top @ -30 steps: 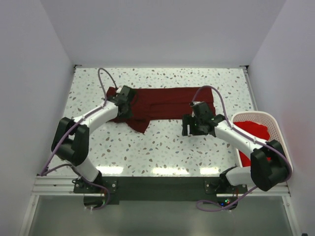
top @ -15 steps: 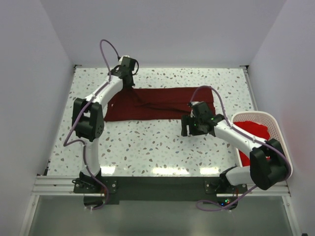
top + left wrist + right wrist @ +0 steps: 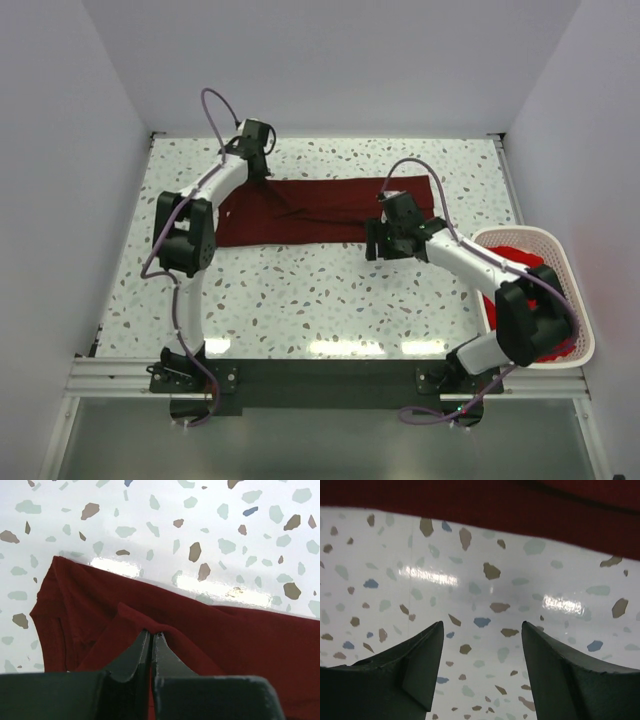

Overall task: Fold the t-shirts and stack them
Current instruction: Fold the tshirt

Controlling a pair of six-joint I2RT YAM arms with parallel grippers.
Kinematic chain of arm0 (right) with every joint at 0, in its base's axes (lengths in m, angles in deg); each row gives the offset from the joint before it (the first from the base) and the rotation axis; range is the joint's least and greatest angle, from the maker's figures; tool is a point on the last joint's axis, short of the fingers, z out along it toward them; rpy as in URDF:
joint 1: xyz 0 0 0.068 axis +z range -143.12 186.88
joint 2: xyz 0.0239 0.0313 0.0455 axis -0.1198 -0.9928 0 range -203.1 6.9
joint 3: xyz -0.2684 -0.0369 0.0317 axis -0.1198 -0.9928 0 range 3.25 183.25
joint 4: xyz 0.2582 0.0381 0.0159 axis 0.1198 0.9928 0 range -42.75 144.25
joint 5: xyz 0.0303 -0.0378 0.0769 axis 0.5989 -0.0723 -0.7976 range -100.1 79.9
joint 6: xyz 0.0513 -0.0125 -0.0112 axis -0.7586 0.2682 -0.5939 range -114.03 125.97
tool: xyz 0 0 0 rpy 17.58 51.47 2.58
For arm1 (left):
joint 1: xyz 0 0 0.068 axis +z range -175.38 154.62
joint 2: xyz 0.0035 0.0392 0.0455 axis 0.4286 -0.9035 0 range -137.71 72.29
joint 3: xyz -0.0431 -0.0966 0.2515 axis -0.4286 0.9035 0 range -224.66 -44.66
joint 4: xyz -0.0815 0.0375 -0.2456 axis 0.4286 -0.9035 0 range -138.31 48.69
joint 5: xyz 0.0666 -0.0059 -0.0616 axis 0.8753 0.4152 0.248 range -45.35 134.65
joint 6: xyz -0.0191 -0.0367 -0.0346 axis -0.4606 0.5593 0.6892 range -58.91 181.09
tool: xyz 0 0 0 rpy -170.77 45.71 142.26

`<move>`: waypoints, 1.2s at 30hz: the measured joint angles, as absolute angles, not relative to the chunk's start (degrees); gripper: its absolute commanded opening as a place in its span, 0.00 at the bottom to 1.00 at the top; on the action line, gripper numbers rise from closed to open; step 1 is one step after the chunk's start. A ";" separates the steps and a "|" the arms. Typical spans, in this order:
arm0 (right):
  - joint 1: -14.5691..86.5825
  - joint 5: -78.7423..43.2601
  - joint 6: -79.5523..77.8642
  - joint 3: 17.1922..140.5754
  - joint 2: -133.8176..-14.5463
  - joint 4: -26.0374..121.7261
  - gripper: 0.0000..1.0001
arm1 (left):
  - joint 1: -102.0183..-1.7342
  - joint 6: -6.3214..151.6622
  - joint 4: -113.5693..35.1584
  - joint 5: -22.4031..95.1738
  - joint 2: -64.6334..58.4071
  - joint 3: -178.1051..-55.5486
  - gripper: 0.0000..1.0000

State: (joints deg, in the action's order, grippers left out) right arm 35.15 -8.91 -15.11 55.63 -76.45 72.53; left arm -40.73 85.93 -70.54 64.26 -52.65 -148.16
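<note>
A dark maroon t-shirt (image 3: 330, 208) lies as a long flat strip across the far half of the table. My left gripper (image 3: 263, 168) is at the shirt's far left corner, shut on a raised fold of the maroon cloth (image 3: 150, 625); the left gripper (image 3: 151, 633) shows its fingertips pressed together with cloth draped over them. My right gripper (image 3: 377, 244) hovers open just in front of the shirt's near edge (image 3: 520, 510). The right gripper (image 3: 482, 626) has only bare table between its fingers. Brighter red t-shirts (image 3: 520, 268) fill the basket.
A white mesh basket (image 3: 565, 258) stands at the table's right edge, beside the right arm. The speckled table (image 3: 300, 300) runs to white walls on the left, right and back. Purple cables loop above both wrists.
My left gripper swung from the shirt's near left part to its far left corner, carrying cloth along; the hanging flap is gone and the shirt is a strip. The right gripper edged closer and narrowed slightly.
</note>
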 measured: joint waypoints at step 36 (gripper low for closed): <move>18.45 4.12 -15.85 85.40 -107.10 69.73 0.57 | -38.83 88.99 -68.77 59.56 -54.71 -148.14 0.06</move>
State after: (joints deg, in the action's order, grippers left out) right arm 18.45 4.12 -15.85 85.40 -107.10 69.73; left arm -38.83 88.99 -68.77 59.56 -54.71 -148.14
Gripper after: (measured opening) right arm 0.527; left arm 0.056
